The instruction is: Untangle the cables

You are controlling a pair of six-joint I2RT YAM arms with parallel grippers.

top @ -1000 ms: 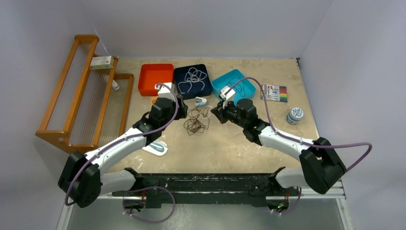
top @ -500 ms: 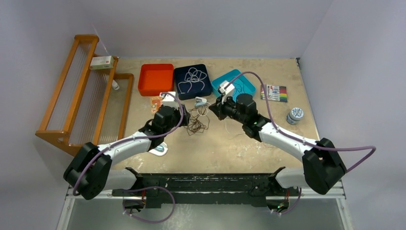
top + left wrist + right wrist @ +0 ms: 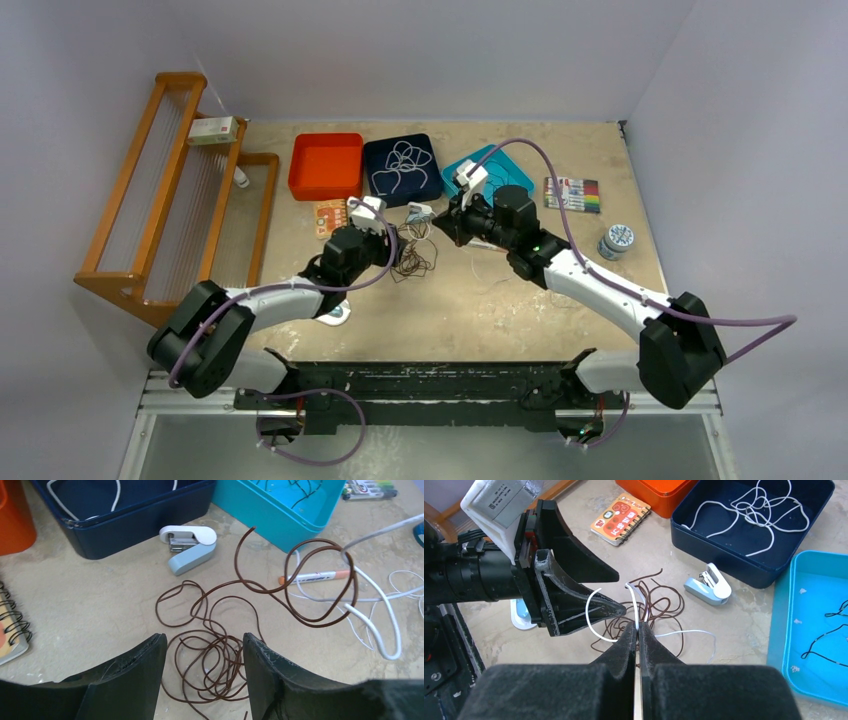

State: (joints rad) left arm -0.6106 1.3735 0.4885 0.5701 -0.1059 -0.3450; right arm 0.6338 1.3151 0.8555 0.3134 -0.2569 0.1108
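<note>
Loose heap of thin brown cable [image 3: 212, 662] on the table [image 3: 100, 595], one big loop raised; thicker white cable [image 3: 638, 612] crossing that loop, pinched in the right gripper [image 3: 638, 627]; another white cable [image 3: 400, 165] coiled in the navy tray [image 3: 724, 565]; thin black cable [image 3: 824, 650] in the teal tray [image 3: 780, 615]

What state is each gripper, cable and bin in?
left gripper: jaws open above brown cable.
right gripper: jaws shut on white cable.
brown cable: tangled on table, one loop raised.
white cable: lifted, crossing brown loop.
navy bin: holds second white cable.
teal bin: holds black cable.
</note>
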